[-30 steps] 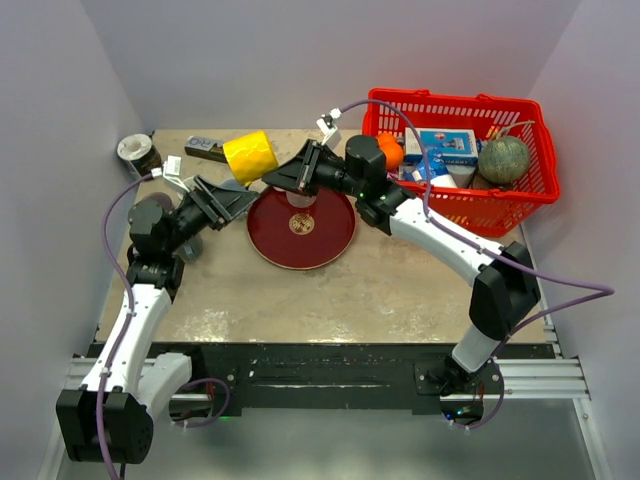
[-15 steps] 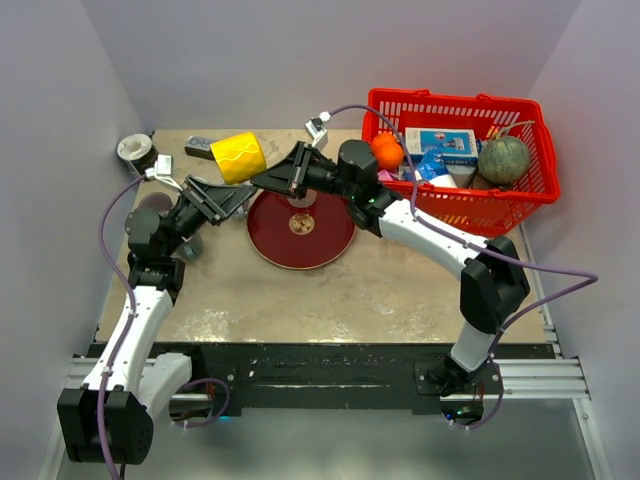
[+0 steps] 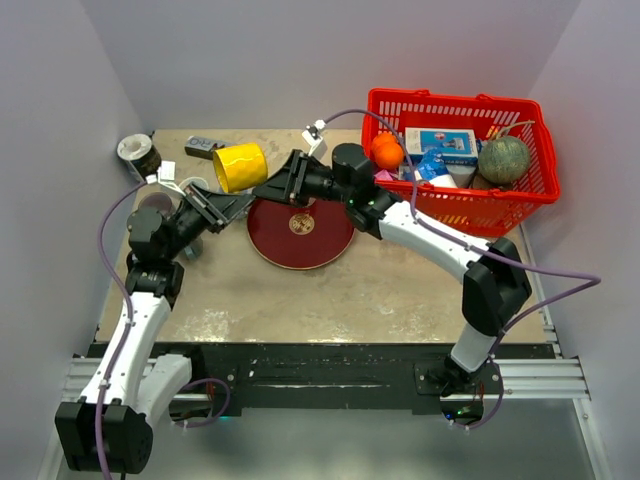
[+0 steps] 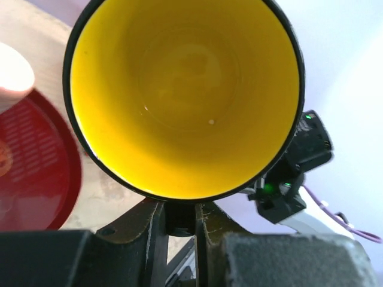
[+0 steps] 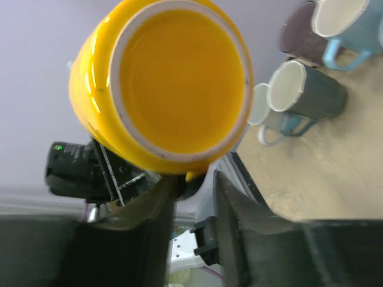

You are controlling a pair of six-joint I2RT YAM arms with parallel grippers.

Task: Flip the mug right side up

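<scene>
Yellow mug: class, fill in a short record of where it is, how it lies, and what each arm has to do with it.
object: yellow mug
position: off the table, beside the red plate
orientation: on its side
mouth faces: left gripper
base faces: right gripper
left jaws: shut on the mug, below its mouth
right jaws: at the mug's underside, grip unclear

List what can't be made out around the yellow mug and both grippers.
- Top view: handle of the yellow mug, hidden beneath its body.
- Right wrist view: whether the right gripper pinches the mug; the mug's body covers the fingertips.
- Left wrist view: which part of the mug the shut left gripper clamps; the rim overhangs it.
- Right wrist view: the blue mug, cut off at the corner.
</scene>
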